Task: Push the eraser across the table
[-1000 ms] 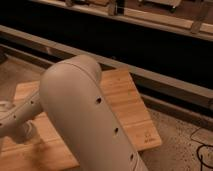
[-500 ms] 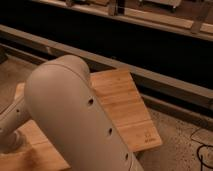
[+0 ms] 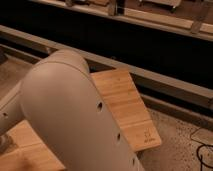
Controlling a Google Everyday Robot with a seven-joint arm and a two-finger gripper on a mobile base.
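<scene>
The wooden table (image 3: pixel 125 102) shows only at its right part and in a strip at the lower left. A small dark mark (image 3: pixel 146 136) sits near its front right corner. My large beige arm (image 3: pixel 70 120) fills the middle and covers most of the tabletop. It runs down to the left edge, where a dark bit of my gripper (image 3: pixel 4 142) shows low over the table. The eraser is hidden.
A long grey ledge (image 3: pixel 165 80) and a dark wall run behind the table. Speckled floor (image 3: pixel 180 135) lies to the right, with a dark cable (image 3: pixel 205 155) at the bottom right corner.
My arm has swung leftward and nearer the camera, covering more of the table's left side. The gripper end has slid toward the left edge of the view.
</scene>
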